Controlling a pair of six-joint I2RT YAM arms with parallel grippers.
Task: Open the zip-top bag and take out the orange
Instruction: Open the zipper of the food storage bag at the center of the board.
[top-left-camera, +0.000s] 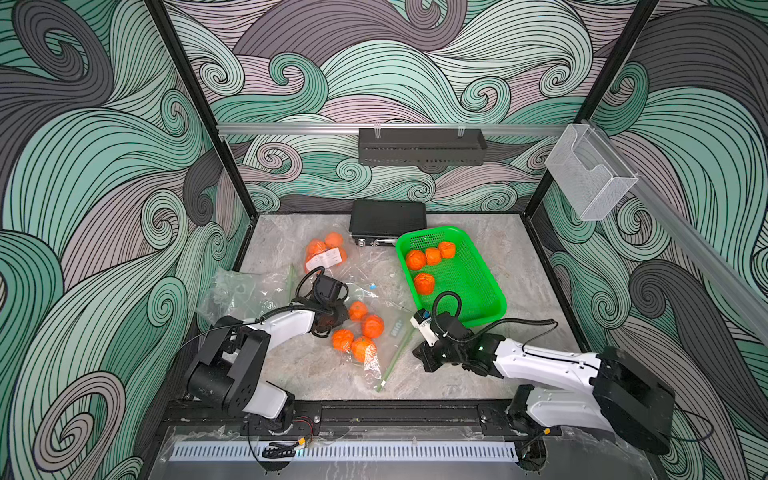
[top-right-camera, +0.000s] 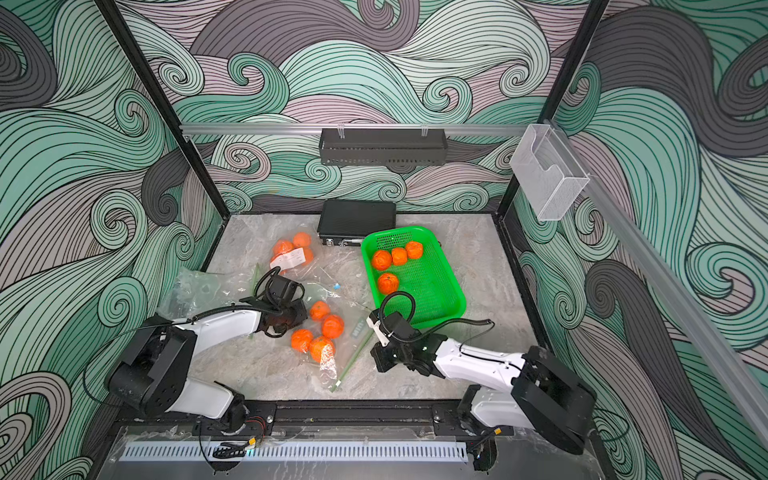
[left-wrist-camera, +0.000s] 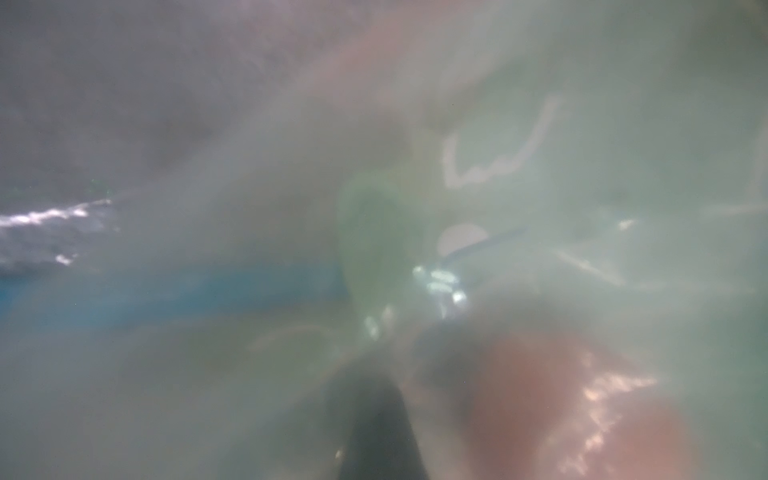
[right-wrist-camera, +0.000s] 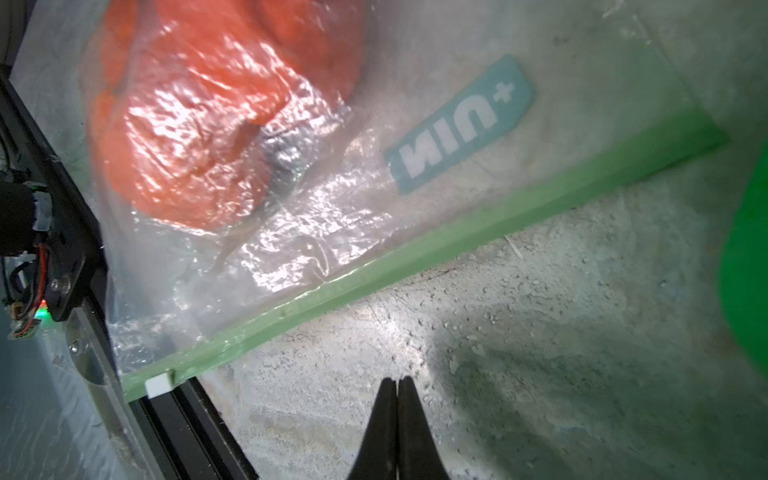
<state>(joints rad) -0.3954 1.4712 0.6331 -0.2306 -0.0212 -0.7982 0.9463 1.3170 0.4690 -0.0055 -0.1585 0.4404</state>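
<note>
"Near the front of the counter (top-left-camera: 469, 374), did you see how the zip-top bag (top-left-camera: 394, 330) lay?"

"Flat, between the two arms, with four oranges (top-left-camera: 364, 348) sealed inside. Its green zip strip (right-wrist-camera: 457, 235) faced the right arm (top-left-camera: 540, 361), white slider (right-wrist-camera: 158, 384) at the near end. I'd guess that was so that arm could work the seal."

"And the right jaws?"

"Pressed fully together over bare counter, just beside the strip, gripping nothing I could see."

"The left jaws?"

"Closed too, at the bag's opposite edge, close against the oranges. Probably pinning the bag so it wouldn't slide, but plastic fogged that wrist's view, so I couldn't tell what they pinched."

"So no orange out?"

"Not from this bag; the strip looked shut along its length. The green basket (top-left-camera: 469, 278) just behind the right arm held four, handy for the drop."
</note>
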